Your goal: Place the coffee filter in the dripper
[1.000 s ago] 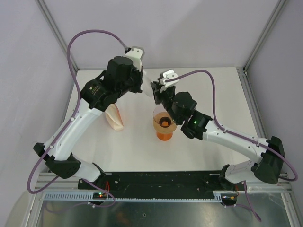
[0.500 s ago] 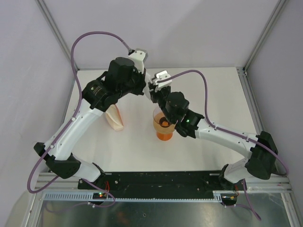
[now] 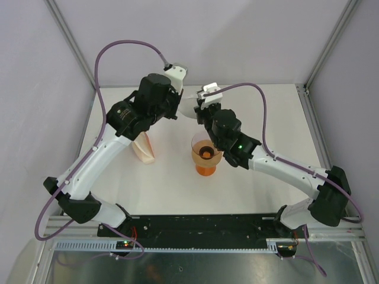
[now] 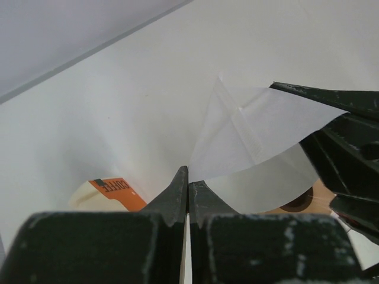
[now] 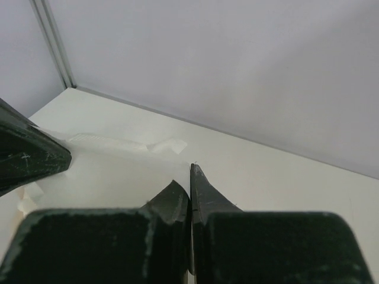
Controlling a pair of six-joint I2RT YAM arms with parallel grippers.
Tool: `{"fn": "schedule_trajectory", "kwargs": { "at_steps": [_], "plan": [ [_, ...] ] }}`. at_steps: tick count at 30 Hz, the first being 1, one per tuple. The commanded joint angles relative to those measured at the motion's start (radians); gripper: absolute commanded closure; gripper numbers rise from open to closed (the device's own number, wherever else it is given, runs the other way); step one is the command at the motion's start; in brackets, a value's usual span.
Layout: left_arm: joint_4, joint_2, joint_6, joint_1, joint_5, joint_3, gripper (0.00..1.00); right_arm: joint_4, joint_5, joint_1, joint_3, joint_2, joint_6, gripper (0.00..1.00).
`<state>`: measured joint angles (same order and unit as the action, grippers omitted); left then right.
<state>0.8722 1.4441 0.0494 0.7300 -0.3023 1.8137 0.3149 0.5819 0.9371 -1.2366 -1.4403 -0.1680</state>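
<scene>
**Operator:** What is the task status?

**Technician:** Not complete. The filter (image 4: 254, 136) is held in the air, clear of the dripper (image 3: 200, 148). In the top view it hangs at about 11 o'clock from the dripper, near it but not over the mouth.

**Operator:** What is the gripper condition?

**Technician:** The left gripper (image 4: 188, 176) has its fingers together, clamped on the filter's lower corner. A thin white edge shows between them. The right gripper (image 5: 185, 174) also has its fingers together. In the left wrist view the paper's opposite edge runs in between them, so I judge it clamped on the filter too. The left gripper holds the 9 o'clock side and the right holds the 3 o'clock side.

**Operator:** And the dripper?

**Technician:** It stands upright near the middle of the bench (image 3: 166, 183), mouth up. No white paper shows inside.

**Operator:** What steps are left?

**Technician:** As a judgement, there are four:
1. Open the paper into a cone. It looks fanned and creased, and I cannot tell whether its layers have parted.
2. Carry it toward 5 o'clock until it is over the mouth.
3. Lower it point first until it seats.
4. Release both grippers.

**Operator:** Are there any markings?

**Technician:** One. The stack (image 3: 144, 149), at 9 o'clock from the dripper, has an orange face with a dark strip (image 4: 111, 184). Its dark letters appear to read "COFFEE", but they are too small to be sure. Nothing else can be read.
</scene>
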Motion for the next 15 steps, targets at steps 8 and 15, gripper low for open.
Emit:
{"fn": "schedule_trajectory", "kwargs": {
  "at_steps": [8, 15],
  "plan": [
    [-0.041, -0.041, -0.071, -0.012, 0.084, 0.010, 0.99, -0.135, -0.024, -0.061, -0.041, 0.113, 0.067, 1.00],
    [-0.042, -0.030, -0.017, -0.010, 0.234, 0.032, 0.65, -0.115, -0.045, -0.017, -0.040, 0.121, 0.055, 1.00]
  ]
}}
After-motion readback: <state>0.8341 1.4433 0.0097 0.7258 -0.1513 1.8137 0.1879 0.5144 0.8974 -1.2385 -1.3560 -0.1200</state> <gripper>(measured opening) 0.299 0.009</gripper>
